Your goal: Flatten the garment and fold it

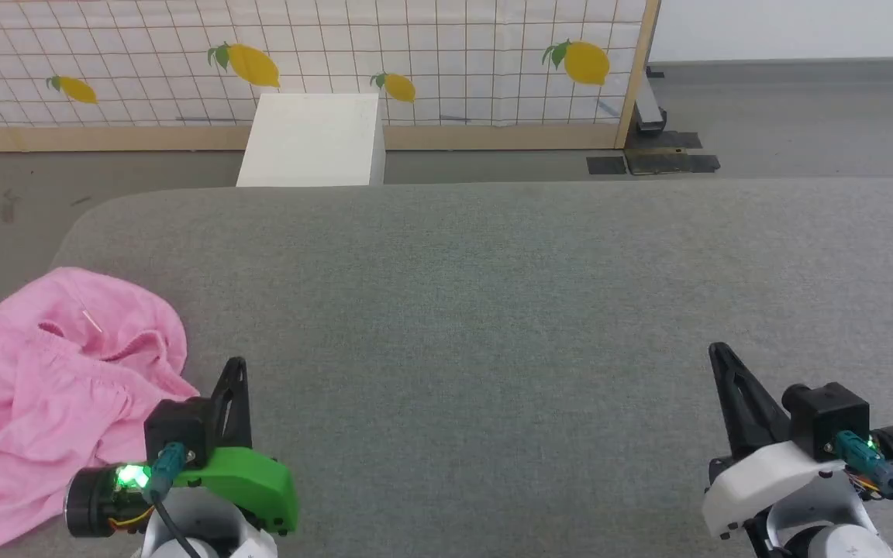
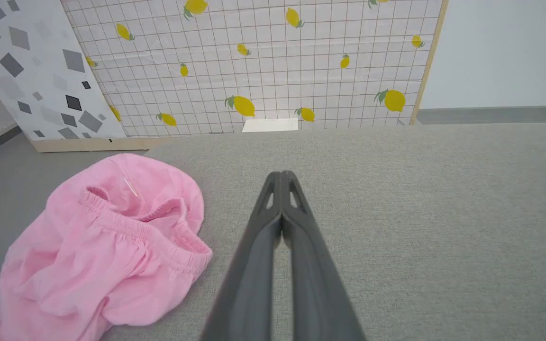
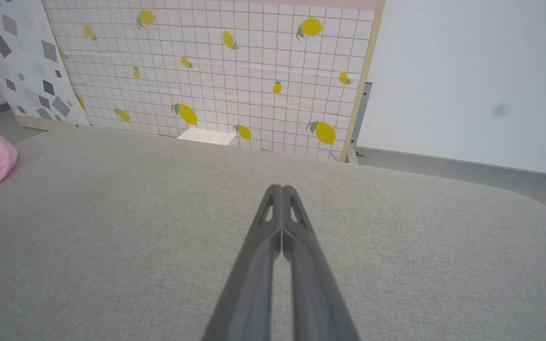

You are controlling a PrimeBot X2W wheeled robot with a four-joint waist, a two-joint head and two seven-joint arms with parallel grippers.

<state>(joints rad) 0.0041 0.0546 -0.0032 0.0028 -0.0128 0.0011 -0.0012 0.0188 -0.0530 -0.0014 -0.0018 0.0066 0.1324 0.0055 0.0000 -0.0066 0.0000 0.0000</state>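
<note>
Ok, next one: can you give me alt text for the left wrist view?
A crumpled pink garment lies at the view's left on a grey fabric surface, its gathered elastic band showing. The left pincer, shut and empty, points past it toward a lemon-print grid panel.

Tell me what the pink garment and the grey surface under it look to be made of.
The garment: soft matte cloth, probably cotton; it crumples in loose folds, with a gathered elastic band. The surface: matte grey fabric, upholstery-like, with a fine visible weave.
</note>
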